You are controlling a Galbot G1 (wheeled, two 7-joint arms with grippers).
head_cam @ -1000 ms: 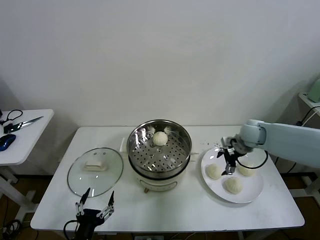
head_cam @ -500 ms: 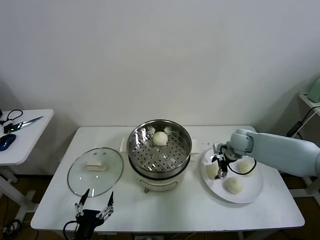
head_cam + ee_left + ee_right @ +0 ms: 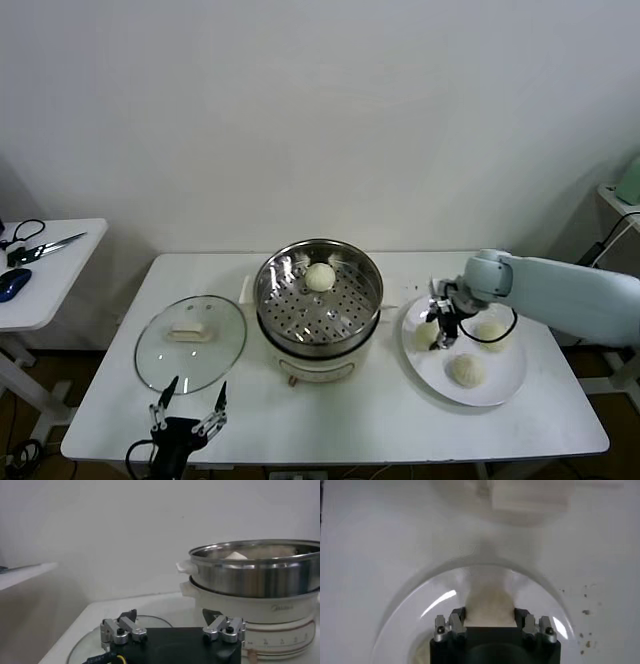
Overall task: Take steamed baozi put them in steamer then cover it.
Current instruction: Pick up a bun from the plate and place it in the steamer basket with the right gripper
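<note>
The right gripper (image 3: pixel 437 325) has come down and moved left over the flat white plate (image 3: pixel 500 385) since one second ago, when it was higher, between two buns; now it sits around the small round cream-white baozi (image 3: pixel 427 333) at the left edge of the plate. In the right wrist view this bun (image 3: pixel 490 604) lies between the two fingers (image 3: pixel 451 626), which stand on both sides of it, close to it; I cannot tell if they already press the dough. So I judge that the grasp of the second bun is about to begin or just beginning. Two other buns (image 3: pixel 466 369) rest on the plate, one nearer and one to the right, and one bun (image 3: pixel 320 276) is already in the round shiny steel steamer (image 3: pixel 318 300), at the far side of its perforated tray. The round clear glass cover (image 3: pixel 190 341) lies flat on the white table (image 3: pixel 400 415), left of the steamer. The left gripper (image 3: pixel 188 415) waits near the front edge of the table, just near of the cover, with fingers spread open and nothing between them. Three buns and the covering are left to do.
</note>
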